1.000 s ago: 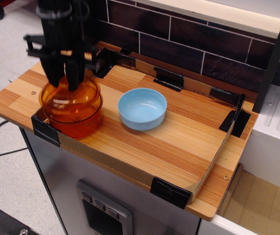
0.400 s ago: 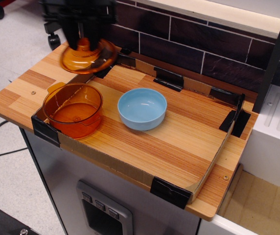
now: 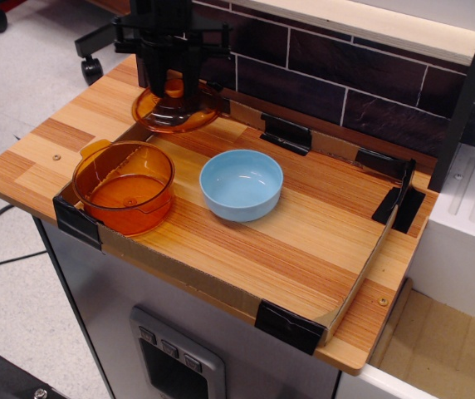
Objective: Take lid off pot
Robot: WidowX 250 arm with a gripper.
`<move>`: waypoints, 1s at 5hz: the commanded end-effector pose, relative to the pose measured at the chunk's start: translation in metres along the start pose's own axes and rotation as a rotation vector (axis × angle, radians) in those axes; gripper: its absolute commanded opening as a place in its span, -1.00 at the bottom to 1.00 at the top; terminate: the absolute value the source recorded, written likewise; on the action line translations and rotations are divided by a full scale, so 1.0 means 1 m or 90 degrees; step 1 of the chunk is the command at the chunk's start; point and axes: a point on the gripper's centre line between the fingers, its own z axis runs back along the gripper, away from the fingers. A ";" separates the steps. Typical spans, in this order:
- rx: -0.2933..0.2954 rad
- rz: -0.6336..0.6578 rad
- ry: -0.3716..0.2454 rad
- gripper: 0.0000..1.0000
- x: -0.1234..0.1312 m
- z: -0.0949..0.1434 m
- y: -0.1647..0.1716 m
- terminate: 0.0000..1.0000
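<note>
Lid [image 3: 173, 112] is what I see clamped by its knob in the gripper [image 3: 173, 86], jaws together on it, at the board's back-left corner, clear of the open pot [image 3: 124, 186] and behind the blue bowl [image 3: 241, 184]. With only 1 view, I judge removal done; next I need a gentle set-down, then release.

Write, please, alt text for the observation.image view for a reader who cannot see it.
A black gripper holds the orange lid by its knob near the back of a wooden table, clear of the open orange pot at the front left. A light blue bowl sits empty to the right of the pot.
</note>
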 end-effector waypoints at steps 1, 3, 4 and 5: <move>0.000 -0.008 -0.046 -1.00 0.004 0.007 -0.003 -1.00; 0.016 0.002 -0.034 -1.00 0.011 -0.010 -0.013 -1.00; 0.024 0.003 -0.031 -1.00 0.010 -0.016 -0.016 -1.00; 0.032 -0.015 -0.029 1.00 0.006 -0.011 -0.021 -1.00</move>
